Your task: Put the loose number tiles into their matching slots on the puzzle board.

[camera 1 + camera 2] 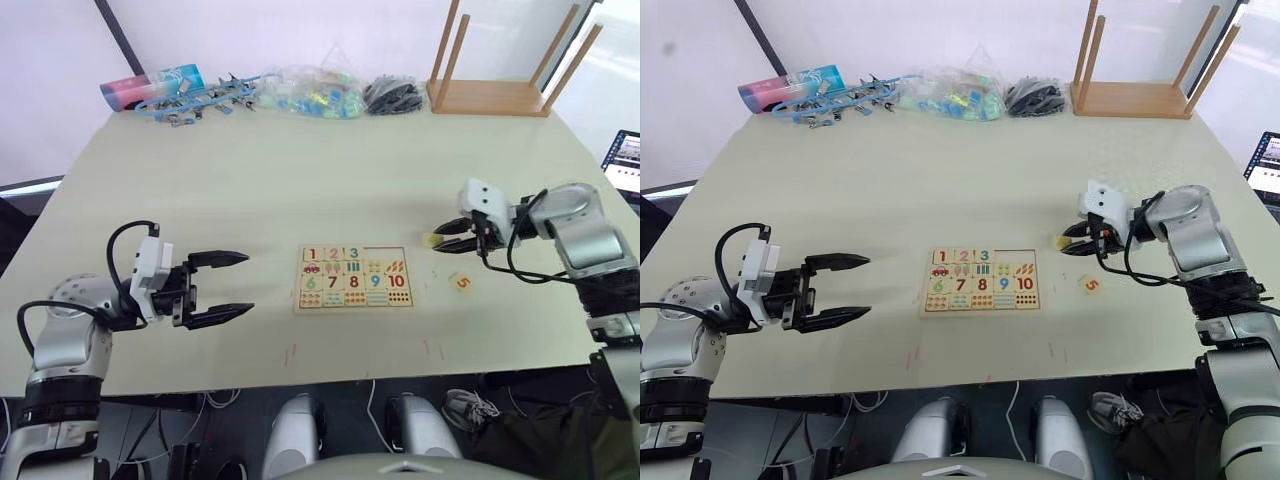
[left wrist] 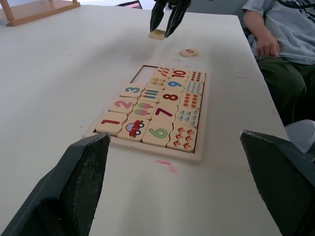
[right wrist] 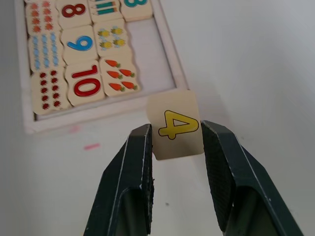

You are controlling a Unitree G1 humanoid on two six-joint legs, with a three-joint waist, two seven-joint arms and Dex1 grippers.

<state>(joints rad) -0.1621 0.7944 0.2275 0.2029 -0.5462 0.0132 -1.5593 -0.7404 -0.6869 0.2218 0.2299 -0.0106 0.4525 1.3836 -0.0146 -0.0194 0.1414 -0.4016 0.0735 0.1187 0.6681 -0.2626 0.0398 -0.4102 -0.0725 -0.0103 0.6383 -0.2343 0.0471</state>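
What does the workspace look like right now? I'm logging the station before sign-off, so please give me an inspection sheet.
Surface: pale table, faint red marks near its front edge.
Job's things: puzzle board holds 1, 2 and 3 in its top row; two slots there are open. 4 tile is in the right gripper; 5 tile lies loose beside the board.
Clutter: blue clips, plastic bag, upturned stool along the far edge.
Grippers: right shut on the 4 tile; left gripper open, empty.
Cables: black leads on both wrists.
Surroundings: seated person, laptop.
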